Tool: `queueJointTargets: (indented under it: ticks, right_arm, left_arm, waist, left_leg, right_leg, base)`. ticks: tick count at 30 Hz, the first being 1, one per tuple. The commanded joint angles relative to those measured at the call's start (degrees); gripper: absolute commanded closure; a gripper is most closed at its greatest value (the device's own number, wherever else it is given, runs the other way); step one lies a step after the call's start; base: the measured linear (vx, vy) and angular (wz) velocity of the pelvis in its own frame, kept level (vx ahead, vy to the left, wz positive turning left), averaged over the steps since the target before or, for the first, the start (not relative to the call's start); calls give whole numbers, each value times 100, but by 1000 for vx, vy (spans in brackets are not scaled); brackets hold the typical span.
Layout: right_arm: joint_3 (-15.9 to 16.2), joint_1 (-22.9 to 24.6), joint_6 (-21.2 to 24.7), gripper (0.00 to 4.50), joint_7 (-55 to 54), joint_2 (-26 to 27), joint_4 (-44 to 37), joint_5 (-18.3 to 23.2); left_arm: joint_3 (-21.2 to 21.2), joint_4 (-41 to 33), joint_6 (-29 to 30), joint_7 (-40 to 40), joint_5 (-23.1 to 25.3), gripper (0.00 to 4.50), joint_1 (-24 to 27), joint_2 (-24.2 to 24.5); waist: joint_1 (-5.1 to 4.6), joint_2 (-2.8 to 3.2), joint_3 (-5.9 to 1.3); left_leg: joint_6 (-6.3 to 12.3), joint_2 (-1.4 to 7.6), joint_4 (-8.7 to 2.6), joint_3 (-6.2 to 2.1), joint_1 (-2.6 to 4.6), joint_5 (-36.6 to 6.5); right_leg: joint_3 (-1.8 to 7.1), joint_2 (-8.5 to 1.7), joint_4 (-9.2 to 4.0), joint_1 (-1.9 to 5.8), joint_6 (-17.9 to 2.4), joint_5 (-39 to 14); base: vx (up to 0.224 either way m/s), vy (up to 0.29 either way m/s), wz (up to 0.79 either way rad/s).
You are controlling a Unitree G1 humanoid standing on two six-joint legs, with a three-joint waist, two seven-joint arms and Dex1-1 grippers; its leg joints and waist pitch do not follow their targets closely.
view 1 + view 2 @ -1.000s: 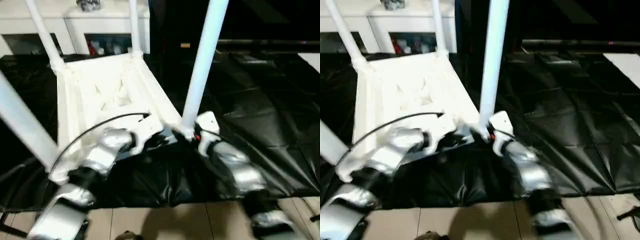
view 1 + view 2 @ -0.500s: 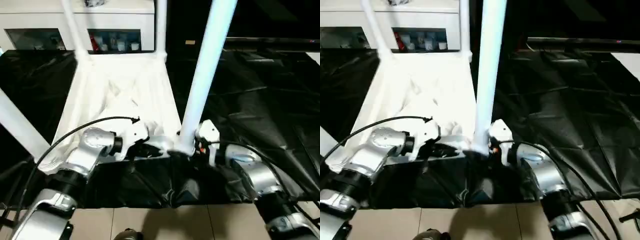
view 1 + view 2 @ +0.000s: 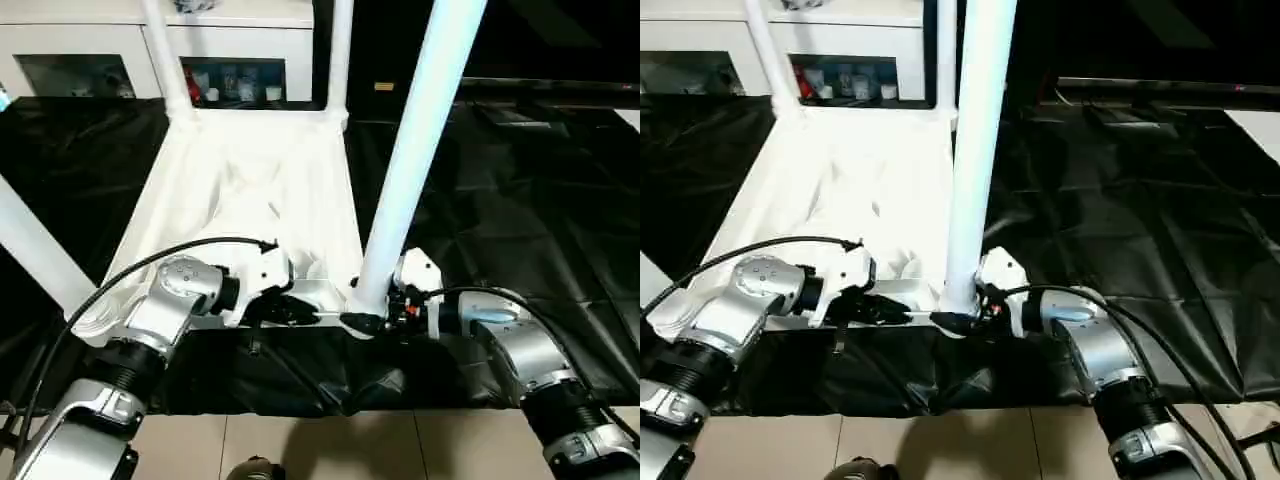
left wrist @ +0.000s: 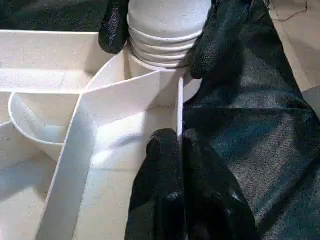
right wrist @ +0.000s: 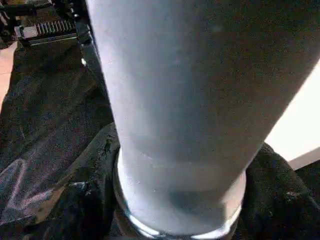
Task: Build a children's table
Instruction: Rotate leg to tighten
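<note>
the children's table point(image 3: 250, 190) lies upside down on the black sheet point(image 3: 520, 200), its rimmed underside facing up and four legs rising from the corner sockets, so the build looks close to finished. as one assembled piece it reads as light, hollow plastic: stiff enough to lift by the rim, but smooth and likely slippery under rubber fingers, and tall now, so it would tip easily if pushed high on a leg. the safest holds are low: the rim wall and the foot of a leg where it meets its socket.

there is open sheet to the robot's right of the table and a strip of black sheet point(image 3: 300, 440) just in front of the near rim. the white cabinet point(image 3: 240, 60) stands close behind the far legs, so there is little room to push the table away. the sheet is wrinkled and bunched under the near edge and could drag or snag.

the near right leg point(image 3: 420, 150) is the one in hand. the right gripper point(image 4: 160, 37) stands with its fingers either side of the ribbed base of that leg, just above the socket; they look to be touching it, though whether they squeeze it firmly i cannot tell. the left gripper point(image 4: 177, 190) has its fingers pressed together over the thin rim wall beside that corner, steadying the top.
</note>
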Motion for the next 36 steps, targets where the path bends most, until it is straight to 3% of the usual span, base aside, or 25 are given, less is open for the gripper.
queueJointTargets:
  ticks: [1, 4, 7, 8, 10, 11, 16, 18, 21, 23, 27, 30, 33, 36]
  right_arm:
    - [132, -6, 6, 173, 35, 40, 33, -108]
    - [79, 21, 1, 175, -418, 214, 118, -210]
    - [-113, -55, 11, 176, -1489, 607, 449, -420]
    - [-283, -125, 124, 176, -2237, 942, 672, -474]
    - [-398, -168, 281, 176, -2679, 1201, 781, -443]
    - [-437, -201, 342, 176, -2931, 1361, 840, -443]
    - [-369, -340, 338, 176, -3652, 1938, 1047, -634]
    - [-282, -350, 183, 120, -3625, 2068, 1046, -716]
    - [-282, -333, 155, 100, -3459, 2111, 943, -641]
    - [-218, -290, 153, 61, -3123, 1939, 775, -595]
    - [-124, -197, 96, 57, -2378, 1492, 521, -469]
    - [-126, -156, 88, 57, -2108, 1360, 439, -423]
    - [-104, -11, 218, 57, -1044, 792, 63, -151]
    - [-70, 30, 254, 57, -586, 525, -67, -99]
  left_arm:
    - [-103, 106, -37, 153, 105, 450, 2, -16]
    - [-36, 249, 5, 661, 228, 450, -90, -158]
    - [127, 460, 188, 1405, 309, 450, -287, -466]
    - [181, 536, 298, 1781, 353, 450, -408, -678]
    - [185, 589, 351, 2059, 424, 450, -491, -823]
    - [177, 604, 395, 2202, 458, 450, -532, -914]
    - [85, 640, 546, 2720, 629, 450, -645, -1272]
    - [57, 637, 535, 2778, 644, 450, -641, -1375]
    - [51, 602, 519, 2740, 621, 450, -607, -1437]
    - [35, 540, 349, 2520, 557, 450, -538, -1358]
    - [-16, 384, 158, 1969, 420, 450, -381, -1141]
    - [-28, 350, 155, 1814, 424, 450, -342, -1068]
    - [-40, 208, -28, 1063, 243, 450, -209, -766]
    - [-42, 113, 4, 678, 124, 450, -162, -623]
  waist:
    - [-10, -52, -385]
    - [-22, -51, -376]
    - [-41, -64, -348]
    - [-72, -67, -325]
    - [-117, -77, -315]
    - [-158, -52, -316]
    - [-186, -37, -312]
    - [-185, -40, -317]
    - [-180, -42, -319]
    - [-169, -39, -324]
    - [-150, -48, -341]
    - [-148, -59, -361]
    - [-96, -54, -373]
    - [-87, -35, -368]
  left_leg:
    - [207, 689, -440, -320, 235, -774]
    - [197, 687, -443, -320, 228, -812]
    - [29, 679, -466, -332, 246, -1078]
    - [-246, 678, -499, -369, 260, -1462]
    - [-448, 692, -538, -414, 263, -1765]
    - [-517, 692, -551, -424, 263, -1868]
    - [-593, 677, -569, -425, 274, -1973]
    - [-549, 675, -569, -412, 274, -1930]
    - [-482, 670, -561, -402, 267, -1832]
    - [-409, 675, -563, -396, 269, -1771]
    - [-257, 677, -543, -382, 245, -1547]
    - [-54, 661, -505, -357, 233, -1144]
    - [190, 680, -469, -346, 227, -945]
    - [220, 694, -476, -327, 249, -931]
  right_leg:
    - [310, -555, -279, 149, -1706, 29]
    - [318, -559, -289, 140, -1710, -27]
    - [342, -582, -356, 108, -1675, -472]
    - [355, -613, -423, 103, -1569, -1123]
    - [356, -624, -461, 96, -1405, -1560]
    - [362, -610, -462, 86, -1340, -1591]
    - [374, -595, -493, 59, -1210, -1518]
    - [382, -587, -489, 62, -1206, -1345]
    - [381, -587, -480, 73, -1245, -1191]
    - [376, -573, -468, 85, -1258, -1057]
    - [370, -572, -431, 130, -1314, -681]
    - [357, -566, -376, 148, -1475, -211]
    - [333, -552, -346, 190, -1529, 27]
    - [310, -519, -325, 154, -1627, 11]
  base:
    - [0, 0, 0]
    - [0, 0, 0]
    - [0, 0, 0]
    - [0, 0, 0]
    - [0, 0, 0]
    - [0, 0, 0]
    - [0, 0, 0]
    - [0, 0, 0]
    - [0, 0, 0]
    - [0, 0, 0]
    - [0, 0, 0]
    - [0, 0, 0]
    - [0, 0, 0]
    - [0, 0, 0]
